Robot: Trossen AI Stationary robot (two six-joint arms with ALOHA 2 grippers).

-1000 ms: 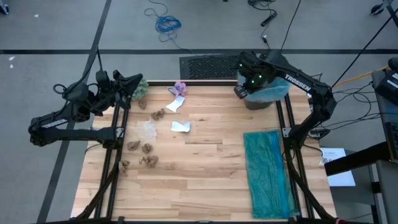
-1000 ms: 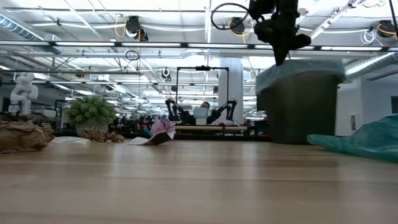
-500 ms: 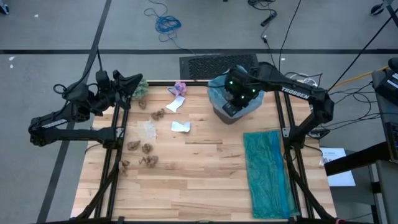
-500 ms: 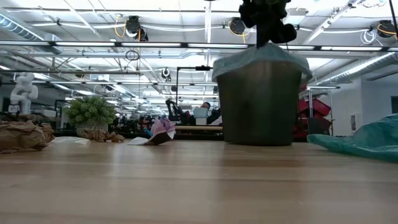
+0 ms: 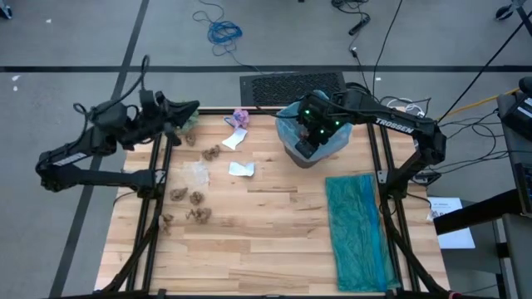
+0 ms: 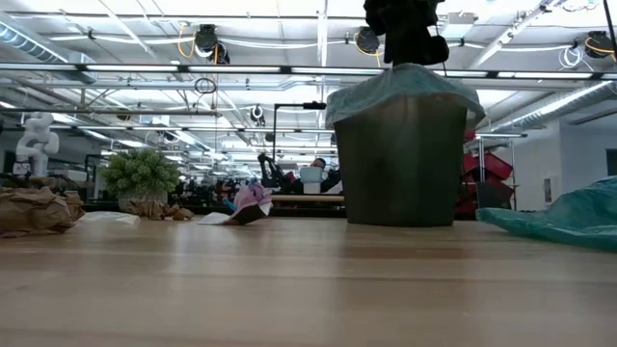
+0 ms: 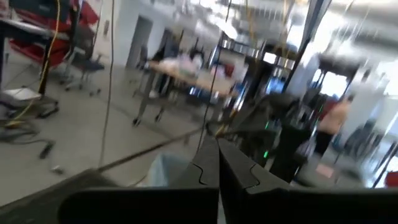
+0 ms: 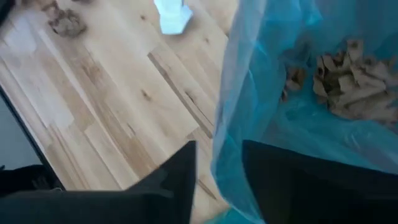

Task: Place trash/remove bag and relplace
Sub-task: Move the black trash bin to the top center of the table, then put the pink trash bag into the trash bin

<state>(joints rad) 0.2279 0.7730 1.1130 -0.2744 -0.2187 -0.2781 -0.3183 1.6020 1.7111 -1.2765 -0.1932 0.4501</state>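
Note:
A dark bin (image 6: pixel 400 154) lined with the light blue bag (image 8: pixel 280 93) stands on the table at the far side, right of centre. Brown trash (image 8: pixel 342 81) lies inside it. My right gripper (image 8: pixel 221 171) is open over the bin's left rim, one finger inside and one outside. More trash lies on the table's left half: brown wads (image 5: pixel 195 199), white paper (image 5: pixel 242 169) and a purple piece (image 5: pixel 241 116). My left gripper (image 7: pixel 219 168) is shut and empty. It is held level in the air over the far left corner (image 5: pixel 193 108). My right gripper comes from above, slanting down, with the bag-covered rim (image 8: pixel 227 137) between its open fingers. I cannot tell whether either finger touches the plastic. The bin stands upright on the table.
A darker teal bag (image 5: pixel 359 228) lies flat along the table's right edge. A green fuzzy plant (image 6: pixel 142 173) sits at the far left corner under the left arm. The table's middle and near part is bare wood.
My right gripper has gone toward the table's left edge along the far side, and the bin has slid with it from the far right corner. The bag's rim, then flatter, now rises in a peak under the fingers. My left gripper has levelled.

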